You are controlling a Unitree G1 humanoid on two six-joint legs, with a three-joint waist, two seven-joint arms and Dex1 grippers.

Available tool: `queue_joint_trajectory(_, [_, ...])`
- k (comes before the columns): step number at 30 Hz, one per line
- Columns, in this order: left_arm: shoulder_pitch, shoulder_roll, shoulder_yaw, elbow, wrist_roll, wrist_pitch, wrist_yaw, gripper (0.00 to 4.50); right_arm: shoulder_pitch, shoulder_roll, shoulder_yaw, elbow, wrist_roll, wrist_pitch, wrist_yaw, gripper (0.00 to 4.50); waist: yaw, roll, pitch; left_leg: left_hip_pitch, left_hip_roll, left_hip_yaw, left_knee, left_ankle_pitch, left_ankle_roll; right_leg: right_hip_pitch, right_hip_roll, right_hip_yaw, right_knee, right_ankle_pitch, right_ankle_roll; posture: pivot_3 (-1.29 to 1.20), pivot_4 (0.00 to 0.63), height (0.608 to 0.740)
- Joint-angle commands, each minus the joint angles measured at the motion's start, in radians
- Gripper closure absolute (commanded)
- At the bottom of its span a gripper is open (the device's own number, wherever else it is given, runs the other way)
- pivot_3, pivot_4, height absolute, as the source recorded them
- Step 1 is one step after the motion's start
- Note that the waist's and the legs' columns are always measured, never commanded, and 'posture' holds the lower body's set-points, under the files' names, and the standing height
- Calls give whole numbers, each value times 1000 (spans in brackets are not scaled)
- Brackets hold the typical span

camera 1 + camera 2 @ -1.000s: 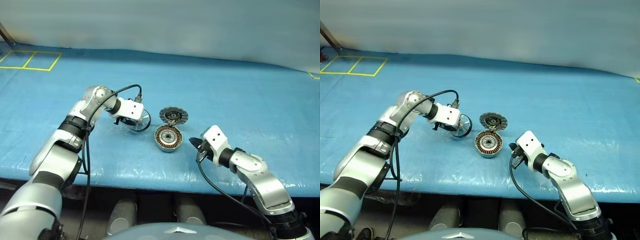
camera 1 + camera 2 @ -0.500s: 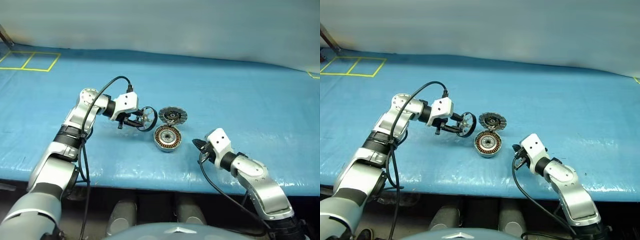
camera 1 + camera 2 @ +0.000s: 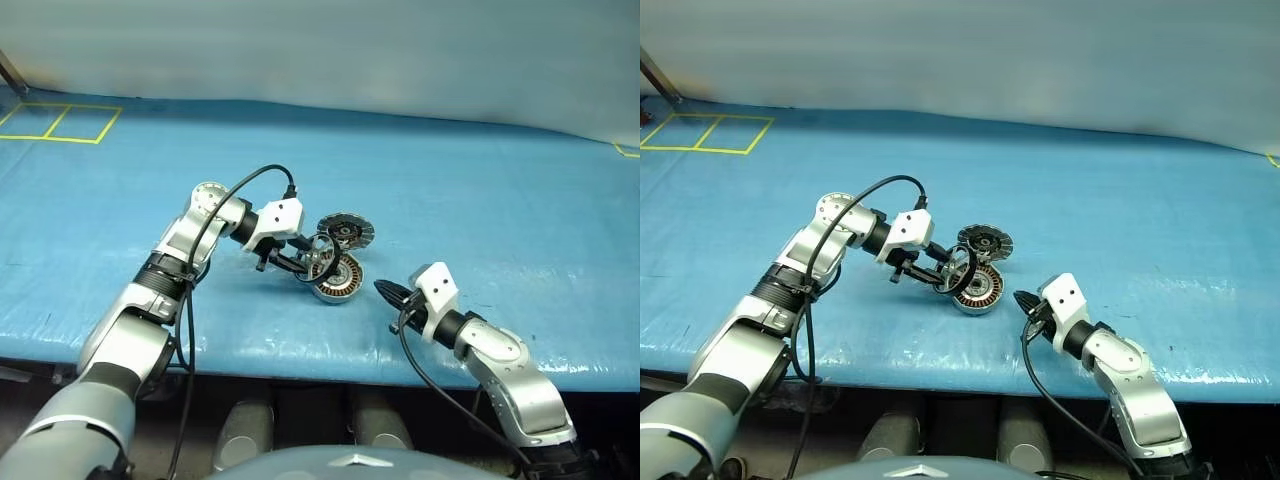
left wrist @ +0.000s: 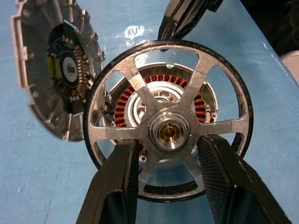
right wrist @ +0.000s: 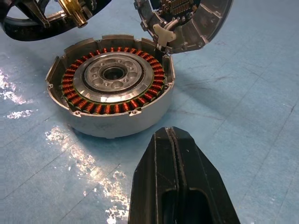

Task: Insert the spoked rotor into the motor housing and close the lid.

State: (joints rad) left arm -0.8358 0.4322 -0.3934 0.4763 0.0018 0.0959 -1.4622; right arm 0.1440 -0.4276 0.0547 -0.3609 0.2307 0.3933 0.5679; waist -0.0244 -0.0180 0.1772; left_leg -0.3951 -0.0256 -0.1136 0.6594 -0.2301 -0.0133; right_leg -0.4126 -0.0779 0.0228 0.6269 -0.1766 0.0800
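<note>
Left jaws (image 4: 167, 179) carried gripped spoked rotor (image 4: 170, 123) over motor housing (image 5: 112, 88); right jaws (image 5: 180, 179) clenched.

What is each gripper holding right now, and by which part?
The left gripper holds the spoked rotor by its silver spokes, one finger on each side of the hub. The right gripper is shut and holds nothing.

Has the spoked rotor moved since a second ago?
Yes. The spoked rotor, in the left pincer, has shifted right, now over the motor housing rim.
</note>
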Motion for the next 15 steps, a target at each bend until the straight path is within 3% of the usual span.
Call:
queue_joint_trajectory(1, [-49, -16, 0, 26, 10, -37, 11, 2879, 12, 1, -7, -32, 15, -15, 4, 4500, 0, 0, 0, 0, 0, 0, 0, 0, 0, 0, 0, 0, 0, 0, 0, 0, 150, 740])
queue_joint_trajectory(15, [-110, -77, -37, 155, 54, -123, 16, 2879, 58, 13, 1, -46, 0, -26, -38, 4500, 2, 0, 0, 0, 0, 0, 0, 0, 0, 0, 0, 0, 0, 0, 0, 0, 150, 740])
